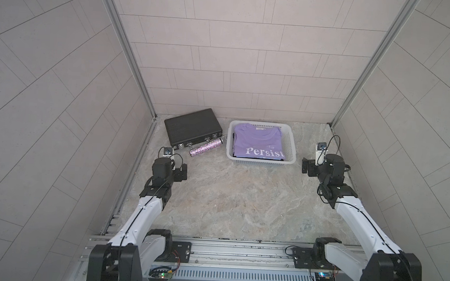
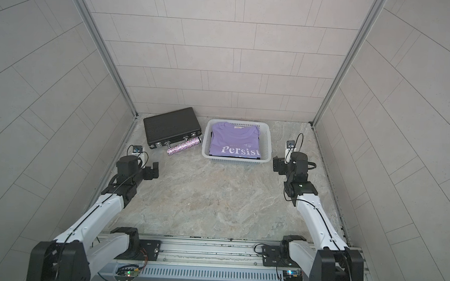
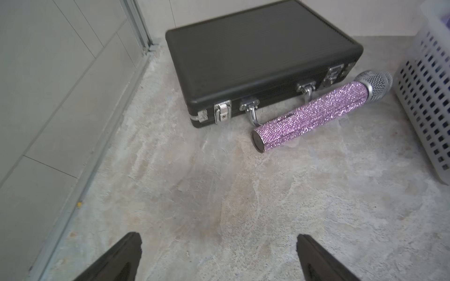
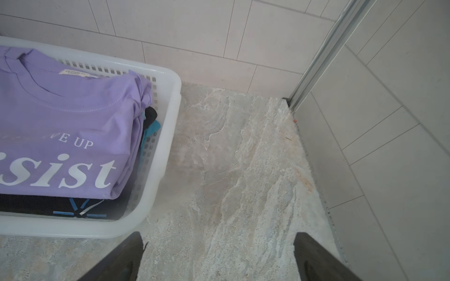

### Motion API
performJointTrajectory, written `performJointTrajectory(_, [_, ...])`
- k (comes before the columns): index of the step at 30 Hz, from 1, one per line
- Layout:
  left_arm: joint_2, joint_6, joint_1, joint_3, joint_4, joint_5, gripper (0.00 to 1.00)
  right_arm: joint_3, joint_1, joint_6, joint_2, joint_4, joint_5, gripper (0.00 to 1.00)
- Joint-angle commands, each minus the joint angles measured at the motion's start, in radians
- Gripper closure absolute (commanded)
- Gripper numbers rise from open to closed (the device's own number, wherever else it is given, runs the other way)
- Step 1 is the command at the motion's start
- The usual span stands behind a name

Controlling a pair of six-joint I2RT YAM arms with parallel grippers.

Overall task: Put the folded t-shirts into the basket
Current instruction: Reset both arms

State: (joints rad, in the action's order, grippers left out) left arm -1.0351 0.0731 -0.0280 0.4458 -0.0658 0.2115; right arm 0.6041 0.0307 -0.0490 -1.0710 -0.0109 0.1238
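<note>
Top views, basket: A white rectangular plastic basket with perforated sides (image 1: 260,162) sits at the back of the marble-patterned desk (image 1: 228,200) in both top views, roughly midway between the arms, probably so either can reach it.
Top views, shirts: A lilac folded t-shirt with white "Persist" lettering (image 1: 258,140) lies flat inside the basket on top of the pile. No shirt is left on the desk, so the job looks finished to me.
Top views, bystanders: A black ribbed briefcase (image 1: 192,127) lies beside the basket on the left arm's side. A purple rhinestone microphone (image 1: 206,147) rests against its handle. Neither is part of the task.
Top views, arms: The left end effector (image 1: 181,172) and right end effector (image 1: 305,166) hang on either side, clear of the basket, parked out of the way, I'd say.
Left wrist view: The left end effector's jaws are spread wide over bare desk, carrying nothing. The briefcase and microphone lie ahead.
Right wrist view: The right end effector's jaws are spread wide too, empty, near the basket's corner. Under the lilac shirt I see a dark shirt with a blue-and-white print (image 4: 80,209), and a teal fabric edge (image 4: 154,127) pokes out by the wall. I cannot count every layer.
</note>
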Motion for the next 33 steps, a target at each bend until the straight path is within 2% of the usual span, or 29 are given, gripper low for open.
performJointTrajectory(1, [-0.067,-0.060,-0.008,-0.018,-0.201,-0.074,0.00,-0.078,-0.011,0.080,-0.055,0.228,-0.018,0.00])
performJointTrajectory(5, [-0.168,-0.096,-0.007,-0.062,-0.389,-0.088,0.00,-0.130,-0.030,0.126,-0.184,0.380,-0.025,0.00])
performJointTrajectory(7, [-0.212,-0.108,-0.007,-0.083,-0.491,-0.096,0.00,-0.183,-0.034,0.130,-0.240,0.527,-0.030,0.00])
performJointTrajectory(9, [-0.240,-0.125,-0.006,-0.077,-0.521,-0.106,0.00,-0.182,-0.048,0.145,-0.254,0.548,-0.027,0.00])
performJointTrajectory(13, [-0.298,-0.159,-0.006,-0.088,-0.637,-0.114,0.00,-0.233,-0.061,0.173,-0.268,0.706,-0.035,0.00])
performJointTrajectory(16, [-0.406,-0.164,-0.003,-0.102,-0.765,-0.097,0.00,-0.274,-0.065,0.172,-0.333,0.866,-0.037,0.00])
performJointTrajectory(19, [-0.500,-0.153,-0.001,-0.101,-0.866,-0.122,0.00,-0.283,-0.069,0.177,-0.394,0.926,-0.042,0.00])
performJointTrajectory(22, [-0.480,-0.145,0.005,-0.040,-0.714,-0.118,0.00,-0.285,-0.070,0.177,-0.454,0.995,-0.046,0.00])
performJointTrajectory(24, [-0.494,-0.140,0.015,-0.038,-0.741,-0.098,0.00,-0.269,-0.069,0.171,-0.483,0.998,-0.073,0.00])
performJointTrajectory(26, [-0.486,-0.140,0.017,-0.034,-0.718,-0.095,0.00,-0.211,-0.069,0.153,-0.456,0.836,-0.103,0.00])
performJointTrajectory(29, [-0.484,-0.139,0.017,-0.036,-0.720,-0.095,0.00,-0.214,-0.067,0.133,-0.474,0.882,-0.146,0.00])
performJointTrajectory(33, [-0.486,-0.136,0.018,-0.029,-0.712,-0.095,0.00,-0.206,-0.067,0.130,-0.463,0.847,-0.147,0.00])
